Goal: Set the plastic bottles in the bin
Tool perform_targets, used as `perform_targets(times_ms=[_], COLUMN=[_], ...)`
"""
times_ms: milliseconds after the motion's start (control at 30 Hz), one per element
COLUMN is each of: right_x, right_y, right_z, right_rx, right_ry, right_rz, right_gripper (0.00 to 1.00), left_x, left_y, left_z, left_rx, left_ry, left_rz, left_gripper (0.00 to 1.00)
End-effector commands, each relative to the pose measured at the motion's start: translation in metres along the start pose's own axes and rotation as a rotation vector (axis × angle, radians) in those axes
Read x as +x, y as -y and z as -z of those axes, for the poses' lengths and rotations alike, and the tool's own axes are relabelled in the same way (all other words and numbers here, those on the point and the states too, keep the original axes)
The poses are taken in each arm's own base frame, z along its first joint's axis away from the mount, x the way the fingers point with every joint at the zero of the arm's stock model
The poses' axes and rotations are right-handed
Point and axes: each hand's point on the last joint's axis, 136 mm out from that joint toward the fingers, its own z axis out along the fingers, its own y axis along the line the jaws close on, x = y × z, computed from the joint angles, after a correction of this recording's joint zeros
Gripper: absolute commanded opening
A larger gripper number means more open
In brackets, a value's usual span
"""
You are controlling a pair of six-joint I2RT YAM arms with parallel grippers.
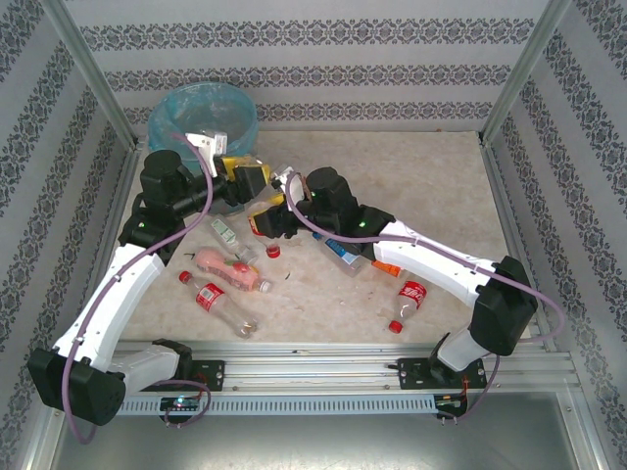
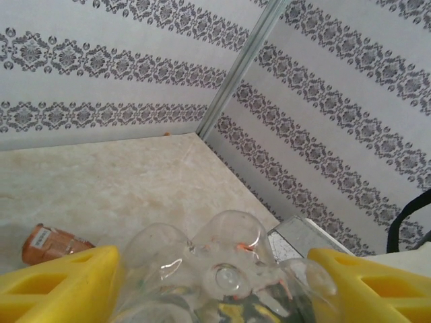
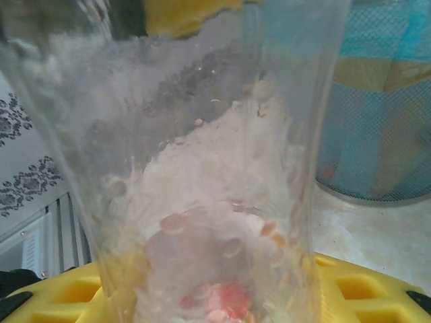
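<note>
Nearest you, a red-labelled bottle [image 1: 220, 302] and a Coca-Cola bottle [image 1: 409, 298] lie loose on the table [image 1: 441, 186]. The pink bottle [image 1: 230, 271] lies just behind, and a blue-labelled bottle [image 1: 342, 257] sits under your right forearm. Further in, your right gripper [image 1: 266, 221] looks clamped on a clear bottle with pinkish dregs [image 3: 202, 202]. Your left gripper [image 1: 245, 178] pinches the same clear bottle [image 2: 215, 269], just beside the bin [image 1: 201, 113], not above it. You cannot tell what the bin holds. Most of the job looks left.
</note>
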Motion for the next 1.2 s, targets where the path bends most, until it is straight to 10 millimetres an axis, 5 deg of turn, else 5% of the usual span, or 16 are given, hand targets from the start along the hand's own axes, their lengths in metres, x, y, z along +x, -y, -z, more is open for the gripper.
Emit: perform_targets(times_ms=[0,267,433,600,1000,1167], right_x=[-0.033,-0.031,-0.036,-0.05,-0.065,-0.062], right_y=[-0.019,-0.018,-0.012,0.002,0.01,0.009], right_z=[0.019,0.022,0.025,0.035,0.077,0.083], right_rx=[-0.013,0.0,0.042,0.147,0.282,0.283], right_ry=[0.088,0.082,0.099,0.151,0.261,0.258], right_rz=[0.101,0.107,0.112,0.131,0.192,0.192], right_gripper=[0.51,0.56,0.7,0.98,0.98,0.98], left_x=[0.014,0.01,-0.011,-0.056,-0.188,-0.218], left_y=[0.003,0.005,0.007,0.009,0.034,0.009], left_z=[0.001,0.0,0.012,0.035,0.095,0.09], left_rx=[0.009,0.023,-0.034,-0.15,-0.366,-0.545], left_ry=[-0.052,-0.028,0.048,0.191,0.567,0.588], left_rz=[-0.039,-0.028,-0.061,-0.125,-0.276,-0.412], left_gripper=[0.73,0.47,0.37,0.32,0.0,0.0])
